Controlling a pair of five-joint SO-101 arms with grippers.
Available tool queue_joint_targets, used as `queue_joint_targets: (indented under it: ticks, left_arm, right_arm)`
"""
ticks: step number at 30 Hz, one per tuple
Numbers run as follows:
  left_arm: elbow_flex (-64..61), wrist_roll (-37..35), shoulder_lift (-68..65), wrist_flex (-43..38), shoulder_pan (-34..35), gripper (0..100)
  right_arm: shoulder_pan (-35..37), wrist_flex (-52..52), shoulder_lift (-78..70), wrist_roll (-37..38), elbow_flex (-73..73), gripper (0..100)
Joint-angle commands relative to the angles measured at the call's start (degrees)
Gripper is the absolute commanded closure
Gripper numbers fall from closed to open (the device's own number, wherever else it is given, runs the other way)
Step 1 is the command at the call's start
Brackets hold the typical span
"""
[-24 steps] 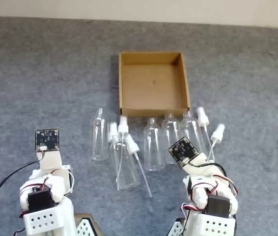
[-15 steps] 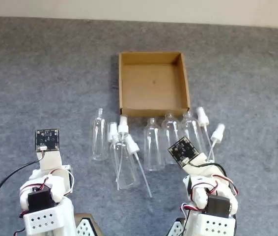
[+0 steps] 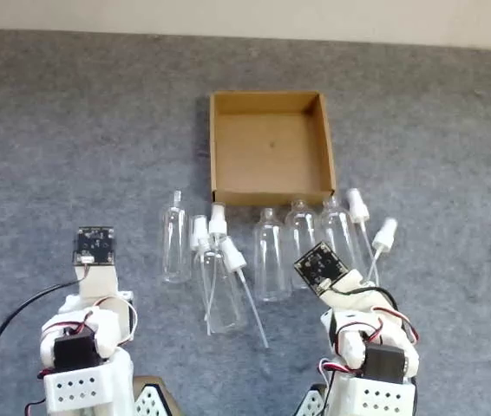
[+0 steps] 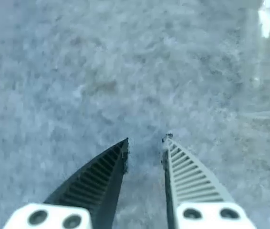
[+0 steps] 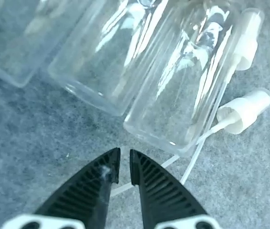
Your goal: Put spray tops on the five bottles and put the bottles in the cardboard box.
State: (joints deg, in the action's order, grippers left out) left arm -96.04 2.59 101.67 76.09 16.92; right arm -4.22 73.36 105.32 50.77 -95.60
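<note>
**Status.** My right gripper (image 5: 124, 157) hangs low over the grey table (image 3: 72, 130). Its jaws are almost together, with only a slit between them, and they hold nothing. My left gripper (image 4: 144, 143) is parted a little wider and is also unloaded.

**Location of work items.** Three clear bottles (image 5: 178, 90) lie just ahead of the right fingertips, side by side and touching, necks pointing away from me. Two spray tops (image 5: 244, 112) lie loose beside the nearest bottle. A thin dip tube (image 5: 197, 148) passes close to my right fingertips. The cardboard box (image 3: 271, 198) sits farther ahead, beyond the necks, with no bottle in it yet. A pale streak at the edge of the left wrist view is probably another bottle, but I cannot confirm it.

**Hazards.**
- Dip tube: if the right jaws close or descend here, they could pinch and kink it.
- Packed bottles: spreading the jaws around one is likely to shove its neighbour, which may roll.
- Smooth clear walls: an off-centre grip could let a bottle slip.
- Loose tops: a dragged tube would shift its top.
</note>
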Motion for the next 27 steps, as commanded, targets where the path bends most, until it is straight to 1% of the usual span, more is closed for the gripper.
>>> queue_joint_targets:
  ticks: [1,3,4,6,8,9,10,14,18,23,25,27]
  left_arm:
    - [-1.2,0.3,0.7,-4.7,-0.8,89]
    - [-1.2,0.5,0.7,-7.3,0.7,89]
    - [-1.2,2.1,0.7,-8.3,1.5,89]
    - [-1.2,9.3,0.7,-9.2,4.1,89]
    - [-1.2,17.7,0.7,-9.1,7.4,89]
    - [-1.2,20.7,0.7,-9.1,8.5,89]
    - [-1.2,21.6,0.7,-9.1,9.1,89]
    - [-1.2,20.7,0.7,-9.1,9.3,89]
    - [-1.2,20.7,0.6,-9.1,9.3,89]
    - [-1.2,20.9,0.3,-9.1,9.3,89]
    - [-1.2,20.9,0.3,-9.1,9.3,89]
    - [-1.2,20.9,0.2,-9.1,9.3,89]
  right_arm:
    - [0.7,2.2,-0.2,1.1,-7.3,99.1]
    - [0.7,2.0,-0.1,1.3,-7.3,99.3]
    - [0.7,1.7,0.0,1.1,-7.3,99.3]
    - [0.4,0.7,0.0,0.7,-7.3,99.3]
    - [0.3,-1.1,0.0,-3.4,-7.2,99.3]
    - [0.3,-1.8,0.0,-6.0,-6.8,99.3]
    - [0.5,-2.6,0.0,-7.9,-6.4,99.3]
    - [0.7,-5.3,0.0,-12.6,-2.7,99.3]
    - [0.7,-5.4,-0.3,-19.8,0.0,99.0]
    - [-2.1,-3.0,-1.2,-20.7,13.8,98.6]
    - [-2.2,-2.1,-5.3,-22.6,21.1,95.9]
    - [-2.2,-1.3,-13.7,-23.3,28.4,92.0]
